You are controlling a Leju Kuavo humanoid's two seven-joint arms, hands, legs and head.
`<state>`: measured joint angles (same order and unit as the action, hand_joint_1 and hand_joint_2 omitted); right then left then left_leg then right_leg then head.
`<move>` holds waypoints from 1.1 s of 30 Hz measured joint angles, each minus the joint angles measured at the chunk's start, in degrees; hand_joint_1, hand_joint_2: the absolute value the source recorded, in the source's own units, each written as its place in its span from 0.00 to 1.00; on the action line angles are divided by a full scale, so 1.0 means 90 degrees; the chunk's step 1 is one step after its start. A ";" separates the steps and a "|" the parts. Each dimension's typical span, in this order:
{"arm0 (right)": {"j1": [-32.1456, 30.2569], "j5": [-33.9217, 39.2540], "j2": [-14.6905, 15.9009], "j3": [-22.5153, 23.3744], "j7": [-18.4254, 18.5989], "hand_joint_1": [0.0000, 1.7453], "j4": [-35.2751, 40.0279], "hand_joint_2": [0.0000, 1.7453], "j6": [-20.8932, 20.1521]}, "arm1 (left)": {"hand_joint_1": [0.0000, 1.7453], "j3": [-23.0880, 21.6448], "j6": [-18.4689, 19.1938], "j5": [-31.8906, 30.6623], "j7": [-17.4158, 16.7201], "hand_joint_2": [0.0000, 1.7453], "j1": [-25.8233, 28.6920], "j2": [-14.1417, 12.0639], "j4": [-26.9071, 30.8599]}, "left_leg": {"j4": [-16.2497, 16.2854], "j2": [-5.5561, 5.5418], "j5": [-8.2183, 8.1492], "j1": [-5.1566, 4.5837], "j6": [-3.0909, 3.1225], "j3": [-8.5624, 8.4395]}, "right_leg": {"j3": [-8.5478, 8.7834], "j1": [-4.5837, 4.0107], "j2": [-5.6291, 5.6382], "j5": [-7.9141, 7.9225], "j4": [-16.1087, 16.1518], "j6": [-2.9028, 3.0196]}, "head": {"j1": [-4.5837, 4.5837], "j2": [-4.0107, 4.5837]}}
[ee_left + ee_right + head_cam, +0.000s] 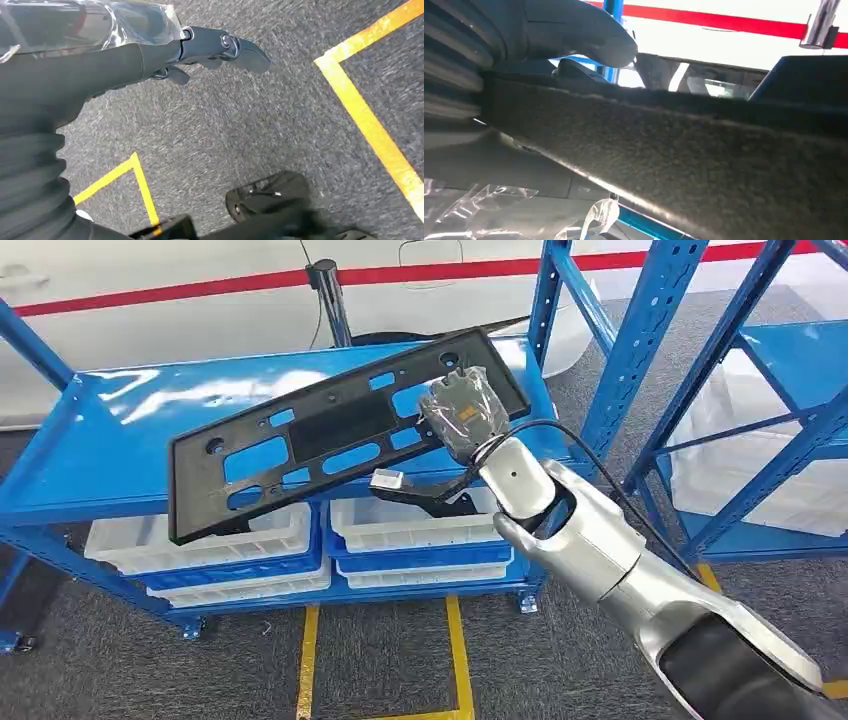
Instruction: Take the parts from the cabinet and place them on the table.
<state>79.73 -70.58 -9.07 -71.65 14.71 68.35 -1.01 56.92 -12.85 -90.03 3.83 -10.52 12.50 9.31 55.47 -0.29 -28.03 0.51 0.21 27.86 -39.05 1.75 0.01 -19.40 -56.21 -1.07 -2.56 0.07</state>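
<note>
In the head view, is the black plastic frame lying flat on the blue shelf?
No. The black frame is tilted and lifted above the blue shelf, held at one end by the right robot hand.

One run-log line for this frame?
right hand: grips black plate | plate: tilted over blue shelf | left hand: empty, over floor

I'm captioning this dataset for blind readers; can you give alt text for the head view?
The robot's right hand holds a flat black plastic panel with cut-outs, lifted and tilted above a blue metal shelf. White bins sit on the lower level, over grey carpet with yellow floor lines.
</note>
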 joint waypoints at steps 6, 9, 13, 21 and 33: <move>0.0001 0.0017 0.0075 0.0000 0.0010 1.00 0.0000 1.00 -0.0022 | 0.00 0.0000 0.0002 -0.0002 -0.0002 1.00 -0.0030 0.0010 -0.0002 | -0.0187 0.0018 0.0334 -0.0056 0.0238 0.0125 | -0.0099 0.0035 0.0007 0.0090 0.0039 -0.0230 | 0.0000 0.0002; -0.0016 0.0066 0.0109 0.0000 0.0015 1.00 0.0000 1.00 -0.0053 | 0.00 0.0000 0.0005 -0.0002 -0.0010 1.00 -0.0027 0.0012 -0.0002 | -0.0184 0.0024 0.0547 -0.0060 0.0347 0.0375 | -0.0479 0.0016 0.0004 -0.1117 -0.1250 -0.0233 | 0.0000 0.0000; -0.0058 0.0112 0.0146 0.0000 0.0032 1.00 0.0000 1.00 -0.0109 | 0.00 0.0000 0.0005 -0.0015 -0.0017 1.00 -0.0030 0.0015 -0.0002 | -0.0139 0.0034 0.0773 -0.0048 0.0300 0.0701 | -0.0160 0.0022 0.0001 -0.1004 -0.1779 -0.0295 | 0.0005 0.0000; -0.0011 0.0185 0.0248 0.0010 0.0119 1.00 -0.0007 1.00 -0.0141 | 0.00 -0.0015 0.0007 0.0000 -0.0078 1.00 -0.0075 0.0032 -0.0002 | 0.0111 0.0020 0.0938 0.0002 0.0033 0.1143 | 0.0655 0.0032 0.0019 -0.0778 -0.0234 -0.0035 | -0.0005 0.0000; 0.0067 0.0474 0.0760 0.0153 0.0406 1.00 0.0002 1.00 -0.0525 | 0.00 -0.0034 0.0007 0.0000 -0.0114 1.00 -0.0256 0.0051 -0.0002 | -0.0022 -0.0014 -0.0151 -0.0282 0.0411 -0.0111 | -0.0130 -0.0066 -0.0068 0.0076 -0.0134 -0.0030 | -0.0002 0.0000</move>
<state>80.34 -66.31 -2.23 -70.27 18.36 68.37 -5.73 56.61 -12.79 -90.03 2.80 -12.82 12.96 9.29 55.27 -0.41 -29.40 -2.03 3.91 26.86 -40.22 1.16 -0.61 -18.72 -57.41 -1.33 -2.58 0.07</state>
